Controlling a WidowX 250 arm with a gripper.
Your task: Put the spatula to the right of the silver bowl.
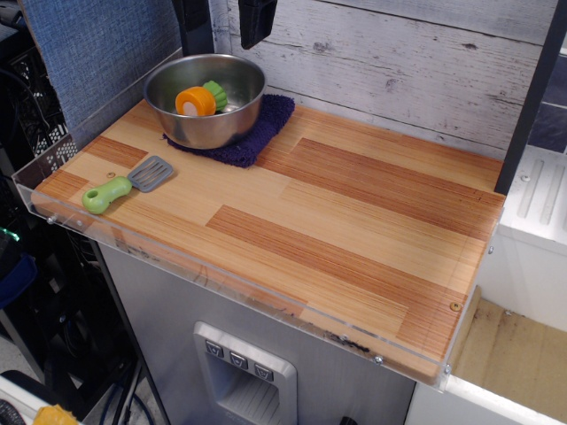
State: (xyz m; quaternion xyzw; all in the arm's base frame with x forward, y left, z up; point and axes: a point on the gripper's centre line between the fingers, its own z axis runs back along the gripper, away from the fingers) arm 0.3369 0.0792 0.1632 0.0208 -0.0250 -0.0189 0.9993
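Note:
The spatula (127,184) lies flat on the wooden tabletop near its front left corner, lime-green handle pointing left and grey slotted blade to the right. The silver bowl (205,119) stands at the back left, resting on a dark purple-blue cloth (264,131). The spatula is in front of the bowl and a little to its left. The black gripper (256,23) hangs at the top edge of the view, above and behind the bowl, far from the spatula. Its fingertips are cut off or dark, but it is open.
An orange-and-green toy vegetable (200,98) lies inside the bowl. The wooden tabletop (354,212) has a clear plastic rim along its left and front edges. A white plank wall (399,62) stands behind it, and a blue panel (97,44) at the left.

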